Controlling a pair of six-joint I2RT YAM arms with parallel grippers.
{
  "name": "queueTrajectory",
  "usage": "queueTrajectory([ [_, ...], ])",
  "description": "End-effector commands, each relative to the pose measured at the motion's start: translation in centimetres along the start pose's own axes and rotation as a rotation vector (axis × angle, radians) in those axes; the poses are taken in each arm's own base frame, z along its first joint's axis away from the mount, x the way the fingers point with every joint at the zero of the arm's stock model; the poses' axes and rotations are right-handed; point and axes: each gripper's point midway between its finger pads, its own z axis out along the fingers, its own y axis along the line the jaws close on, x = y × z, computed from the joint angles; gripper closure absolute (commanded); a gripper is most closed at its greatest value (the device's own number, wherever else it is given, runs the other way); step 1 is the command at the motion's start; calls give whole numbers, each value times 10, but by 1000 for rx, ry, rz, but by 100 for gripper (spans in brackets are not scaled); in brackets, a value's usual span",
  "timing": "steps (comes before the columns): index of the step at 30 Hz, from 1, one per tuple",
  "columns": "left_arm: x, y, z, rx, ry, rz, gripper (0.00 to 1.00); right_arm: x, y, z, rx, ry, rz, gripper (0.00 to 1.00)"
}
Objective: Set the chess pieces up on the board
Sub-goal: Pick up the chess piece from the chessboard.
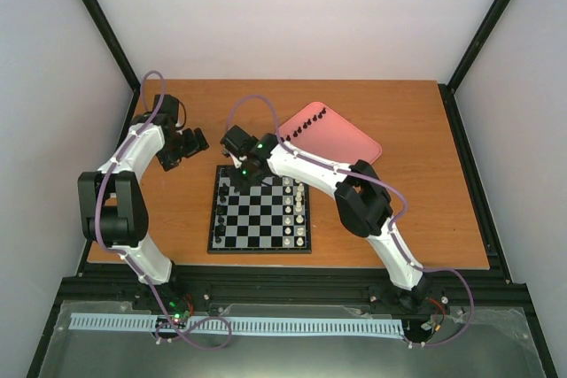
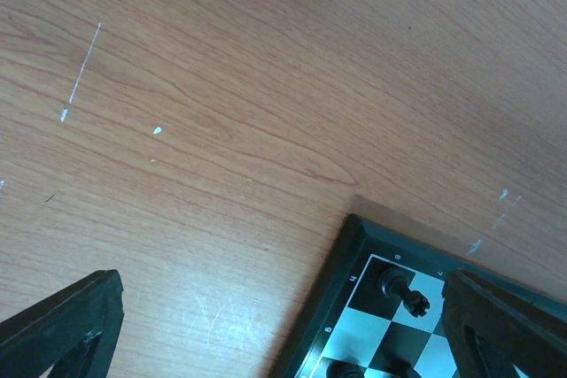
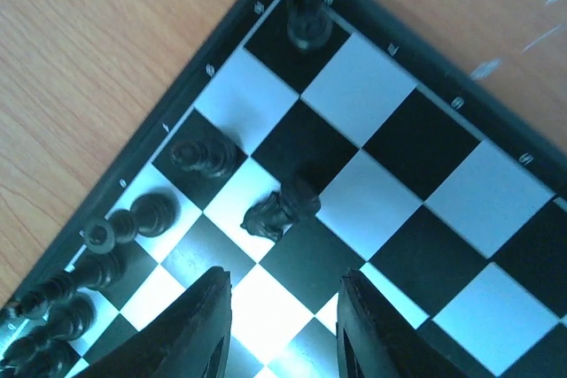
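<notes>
Pieces first: you can see some of the black chess pieces (image 1: 222,205) standing in a line down the left side of the board (image 1: 261,219). The board lies in the middle of the table (image 1: 425,201), just in front of the two arms. White pieces (image 1: 300,214) stand in a line down its right side.

More black pieces (image 1: 306,123) wait in a row on the pink tray (image 1: 350,143). The tray lies past the far right corner of the board.

Your right gripper (image 1: 237,179) hangs over the far left part of the board. In the right wrist view its fingers (image 3: 208,325) are apart, and you can see board squares in the gap. Nothing is held between them. One small black piece (image 3: 282,208) sits just past the finger tips, one square in from the left line. It looks tipped over, but you cannot be sure from here. A corner piece (image 3: 307,19) stands on the far left corner square.

Your left gripper (image 1: 186,143) hangs over bare wood, left of the board and a bit farther back. Its fingers (image 2: 62,325) are spread wide, with nothing between them. In the left wrist view you can see the far left corner of the board by the right finger.
</notes>
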Motion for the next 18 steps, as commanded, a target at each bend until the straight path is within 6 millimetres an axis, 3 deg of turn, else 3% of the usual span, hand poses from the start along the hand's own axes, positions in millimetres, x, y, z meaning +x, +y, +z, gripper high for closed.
queueTrajectory([
  [1, -7, -6, -16, 24, -43, 16, 0, 18, 8, 17, -23, 50, -6, 61],
  [18, -5, -8, -20, 40, -44, 17, 0, -2, 5, 33, -31, 31, -32, 65],
])
